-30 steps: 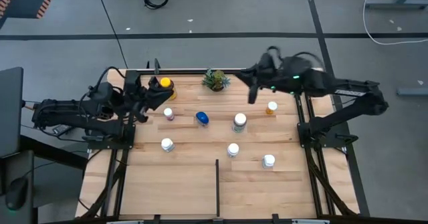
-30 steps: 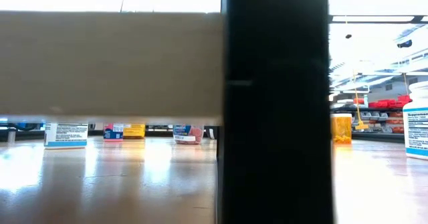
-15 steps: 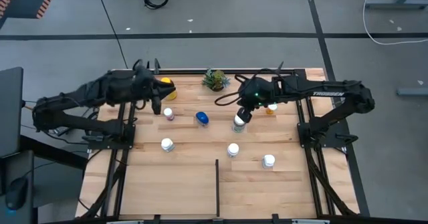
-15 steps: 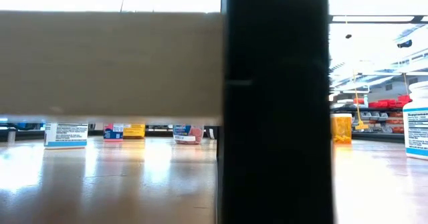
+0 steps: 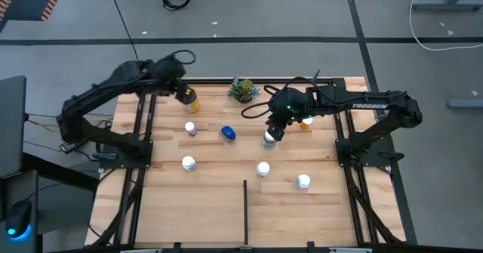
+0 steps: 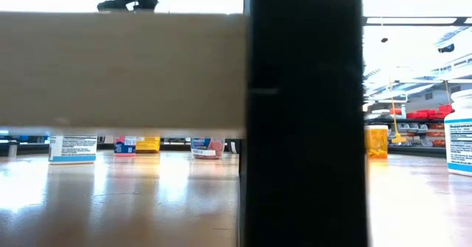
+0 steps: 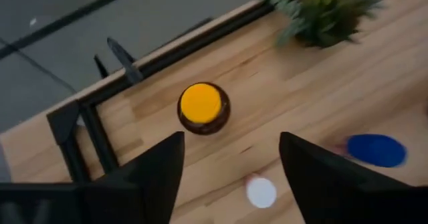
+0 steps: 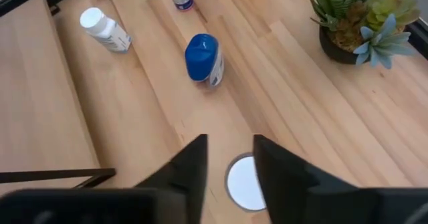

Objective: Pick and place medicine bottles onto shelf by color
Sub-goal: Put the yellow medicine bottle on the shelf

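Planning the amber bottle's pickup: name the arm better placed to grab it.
Left. Its open gripper hangs right above the amber bottle; the right gripper is over a white-capped bottle mid-table.

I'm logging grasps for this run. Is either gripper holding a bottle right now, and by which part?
Neither holds anything. The left gripper hangs open above the yellow-lidded amber bottle; the right gripper is open over a white-capped bottle.

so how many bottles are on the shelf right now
0. All 8 are on the table: yellow-lidded bottle under left hand, pinkish bottle, blue bottle, bottle under right hand, orange bottle, three white-capped bottles nearer.
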Controlling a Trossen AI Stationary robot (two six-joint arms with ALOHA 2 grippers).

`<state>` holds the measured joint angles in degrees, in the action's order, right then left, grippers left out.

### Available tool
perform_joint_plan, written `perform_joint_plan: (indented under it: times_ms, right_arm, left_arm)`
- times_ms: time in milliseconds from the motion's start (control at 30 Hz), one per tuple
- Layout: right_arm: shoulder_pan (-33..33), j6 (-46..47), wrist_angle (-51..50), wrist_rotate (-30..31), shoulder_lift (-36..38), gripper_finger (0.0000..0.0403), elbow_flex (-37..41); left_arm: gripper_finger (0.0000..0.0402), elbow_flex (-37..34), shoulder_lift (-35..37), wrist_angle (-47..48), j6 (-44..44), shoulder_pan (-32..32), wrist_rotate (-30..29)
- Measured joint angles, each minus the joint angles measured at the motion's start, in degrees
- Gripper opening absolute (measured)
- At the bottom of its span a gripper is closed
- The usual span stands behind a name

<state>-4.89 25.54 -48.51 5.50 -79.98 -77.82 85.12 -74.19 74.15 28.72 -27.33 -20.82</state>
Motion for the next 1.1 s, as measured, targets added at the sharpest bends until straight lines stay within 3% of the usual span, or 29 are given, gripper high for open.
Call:
perform_joint_plan:
  times_ms: [200,367,533,1100]
  right_arm:
    - [0.00,0.01,0.02,0.04,0.02,0.0227,0.00]
    - [0.00,0.81,0.00,0.15,0.02,0.0267,0.00]
    - [0.02,2.56,0.00,0.23,0.02,0.0276,0.00]
    - [0.02,6.62,0.00,2.03,0.02,0.0277,0.00]
  left_arm:
    - [0.0294,0.00,-8.56,0.27,-5.72,-5.24,0.66]
    - [0.0317,0.00,-16.12,3.22,-7.43,-10.36,4.81]
    - [0.0340,0.00,-19.94,3.59,-11.12,-13.57,10.10]
    - [0.0353,0.00,-24.22,-2.14,-21.44,-17.51,13.60]
